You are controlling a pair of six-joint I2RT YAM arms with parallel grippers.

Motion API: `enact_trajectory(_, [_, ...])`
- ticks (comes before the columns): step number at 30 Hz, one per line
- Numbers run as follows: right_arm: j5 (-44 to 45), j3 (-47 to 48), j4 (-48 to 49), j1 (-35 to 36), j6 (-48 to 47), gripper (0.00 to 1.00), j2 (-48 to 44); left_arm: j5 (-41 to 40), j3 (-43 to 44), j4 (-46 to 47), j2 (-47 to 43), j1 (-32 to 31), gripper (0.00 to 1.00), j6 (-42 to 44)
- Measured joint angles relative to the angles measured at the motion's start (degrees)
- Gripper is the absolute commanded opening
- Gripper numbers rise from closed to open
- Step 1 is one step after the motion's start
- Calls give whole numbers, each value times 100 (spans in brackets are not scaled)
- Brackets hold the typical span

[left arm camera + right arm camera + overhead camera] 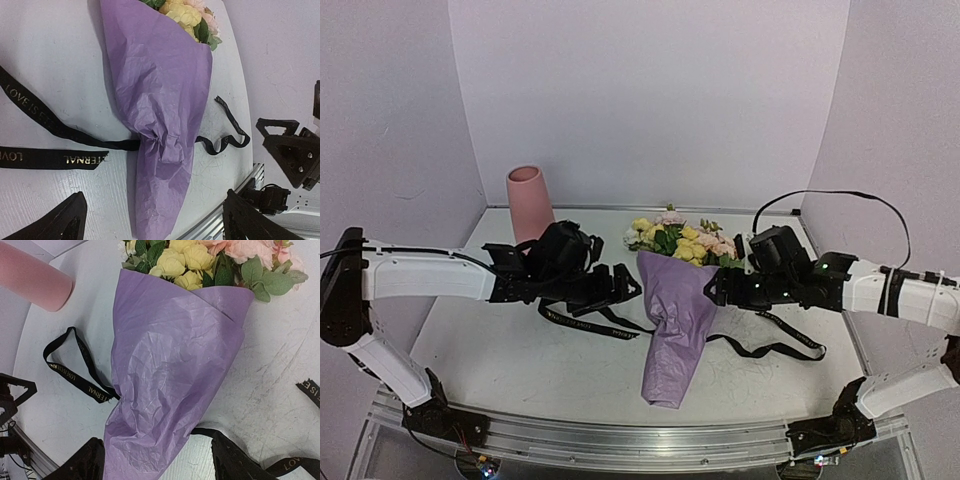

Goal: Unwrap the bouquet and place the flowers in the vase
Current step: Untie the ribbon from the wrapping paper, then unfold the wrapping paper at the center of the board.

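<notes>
Bouquet lies flat mid-worktop in the overhead view, flowers toward the back wall, black ribbon trailing out both sides, vase upright at back left. Left pincer and right pincer flank the paper cone. Left wrist view: fingers spread wide over the cone's tail, gripping nothing. Right wrist view: spread too, straddling the lilac paper, can't tell if touching.

The lilac-wrapped bouquet lies down mid-frame, flowers at the top, black ribbon trailing across the white surface.
</notes>
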Motion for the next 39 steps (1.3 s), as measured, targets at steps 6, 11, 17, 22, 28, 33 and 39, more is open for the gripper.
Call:
enact_trajectory(6, [-520,-281,257,-556,158,69,32,162,614,103,708,-27,89,231])
enact_trajectory(11, [-1017,-425,439,-1213,254,61,94,220,838,196,1148,-219,84,477])
enact_trajectory(17, [-1551,-423,662,-1653,297,53,850,282,840,463,1293,-341,74,566])
enact_trajectory(22, [-1839,-357,750,-1936,301,47,1387,366,840,615,1404,-331,68,561])
enact_trajectory(28, [-2156,49,988,-2033,281,42,2020,442,840,651,1486,-326,68,561])
enact_trajectory(33, [-2357,293,1136,-2033,294,36,2397,455,840,652,1531,-326,67,579])
enact_trajectory(39, [-2424,391,1205,-2033,355,21,2689,515,840,652,1576,-320,67,588])
